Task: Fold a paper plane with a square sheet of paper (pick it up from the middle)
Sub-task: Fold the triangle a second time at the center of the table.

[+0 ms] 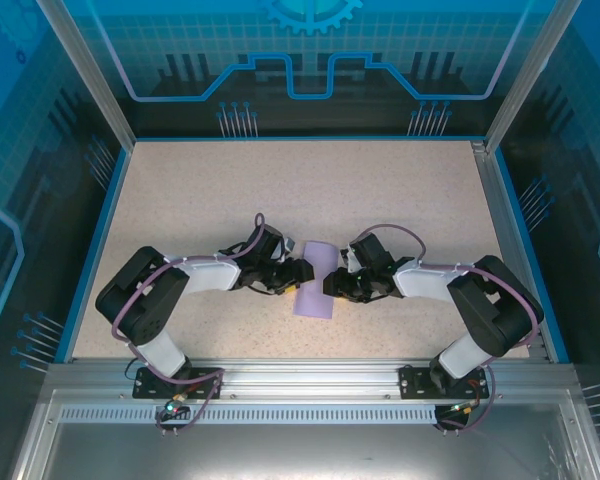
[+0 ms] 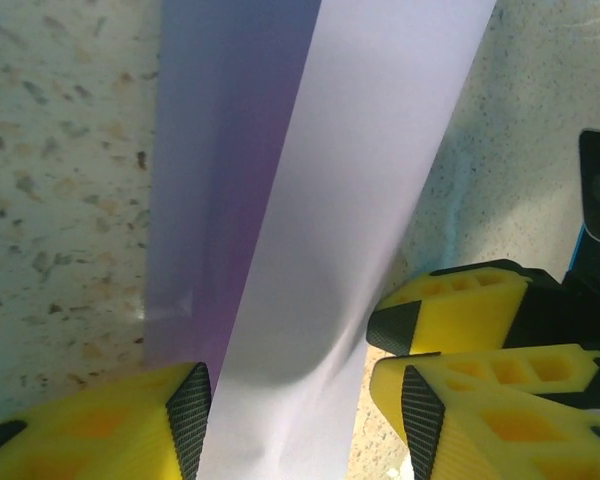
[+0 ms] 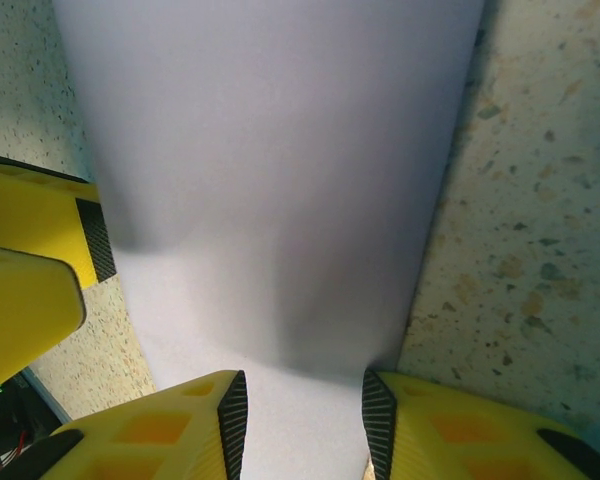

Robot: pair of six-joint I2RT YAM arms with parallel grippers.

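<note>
Only loosely doubled over, the square sheet of paper is no plane yet; the left gripper, at its nine o'clock, has jaws released, and the right gripper, at three o'clock, has jaws I cannot tell.

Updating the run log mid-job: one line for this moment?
square sheet of paper: bowed, mid-workspace | left gripper: open, astride it | right gripper: astride it, grip unclear
</note>
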